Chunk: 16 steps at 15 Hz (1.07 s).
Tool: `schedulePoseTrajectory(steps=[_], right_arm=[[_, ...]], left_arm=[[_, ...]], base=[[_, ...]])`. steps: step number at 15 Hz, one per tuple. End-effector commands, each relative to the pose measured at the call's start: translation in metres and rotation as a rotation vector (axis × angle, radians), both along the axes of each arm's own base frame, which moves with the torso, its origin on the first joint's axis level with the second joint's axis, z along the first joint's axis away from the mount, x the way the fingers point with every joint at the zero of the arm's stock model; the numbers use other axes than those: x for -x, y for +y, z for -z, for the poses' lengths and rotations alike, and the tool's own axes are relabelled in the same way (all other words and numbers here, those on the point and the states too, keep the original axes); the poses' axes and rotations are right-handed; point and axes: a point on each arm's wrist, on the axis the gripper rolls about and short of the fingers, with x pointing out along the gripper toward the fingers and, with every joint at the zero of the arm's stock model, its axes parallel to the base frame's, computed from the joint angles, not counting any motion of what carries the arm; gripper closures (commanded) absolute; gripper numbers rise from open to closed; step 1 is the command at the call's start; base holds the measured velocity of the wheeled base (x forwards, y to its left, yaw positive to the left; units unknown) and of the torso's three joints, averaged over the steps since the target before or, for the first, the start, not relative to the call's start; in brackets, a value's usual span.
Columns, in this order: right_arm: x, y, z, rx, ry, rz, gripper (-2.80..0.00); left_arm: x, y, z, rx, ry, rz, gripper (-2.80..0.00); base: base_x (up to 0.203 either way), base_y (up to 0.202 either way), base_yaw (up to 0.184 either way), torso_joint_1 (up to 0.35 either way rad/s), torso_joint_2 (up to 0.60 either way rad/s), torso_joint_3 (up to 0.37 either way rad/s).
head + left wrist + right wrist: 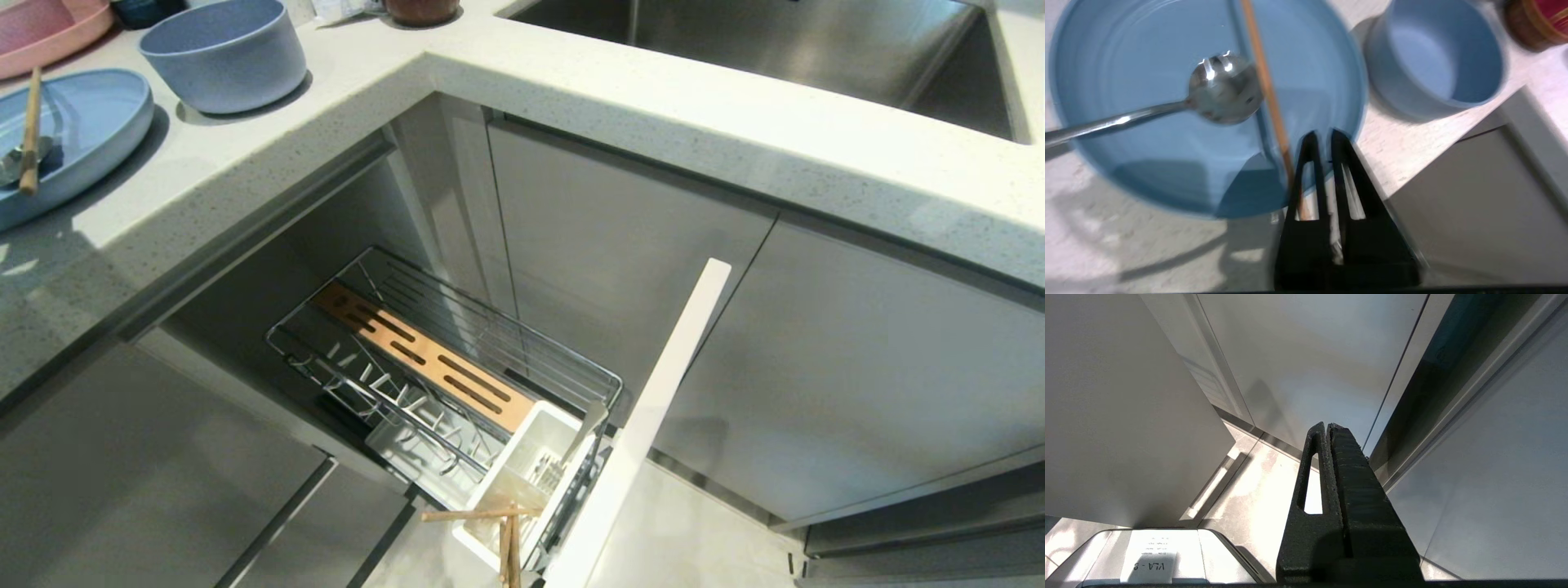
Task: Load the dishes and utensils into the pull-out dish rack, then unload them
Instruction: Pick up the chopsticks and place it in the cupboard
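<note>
Two claws, only one at work. Left claw [1324, 134] over the near rim of the light-blue plate [1126, 171] on the bench [571, 73], barely parted, nothing between the fingers; one chopstick [1265, 81] just beside one finger, outside the gap, slanting across the plate and crossing the edge of the spoon [1220, 94] bowl. Right claw [1327, 425] pressed together, parked low by the cabinet fronts.

Likely next: pinching that chopstick. Risks, as a guess: closing beside it and not around it; nudging it so that it rolls against the spoon; catching the plate rim and tipping or sliding the plate; dragging the spoon along.

Nearby: light-blue bowl [224, 53] close beside the plate, a pink plate [49, 33] behind, a sink [775, 41] well apart. Below the bench, pull-out dish rack [490, 343] drawn out, prongs bare, fork [586, 429] and more chopsticks [510, 543] at the utensil cup [563, 416], one lying crosswise. In the way of any drop there: that crosswise stick, the bench edge, the cabinet front [653, 425].
</note>
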Motion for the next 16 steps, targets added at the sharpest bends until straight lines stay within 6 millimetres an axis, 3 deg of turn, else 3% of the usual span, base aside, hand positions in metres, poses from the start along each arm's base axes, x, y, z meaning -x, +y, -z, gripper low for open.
schedulePoseTrajectory(steps=[1, 16], right_arm=[[0.000, 0.000, 0.000, 0.000, -0.001, 0.000, 0.00], [0.000, 0.000, 0.000, 0.000, -0.001, 0.000, 0.00]], left_arm=[[-0.006, 0.000, 0.002, -0.010, 0.033, -0.026, -2.80], [-0.048, -0.008, 0.016, -0.042, 0.126, -0.105, -2.80]], base=[[0.000, 0.000, 0.000, 0.000, 0.00, 0.000], [0.000, 0.000, 0.000, 0.000, 0.00, 0.000]])
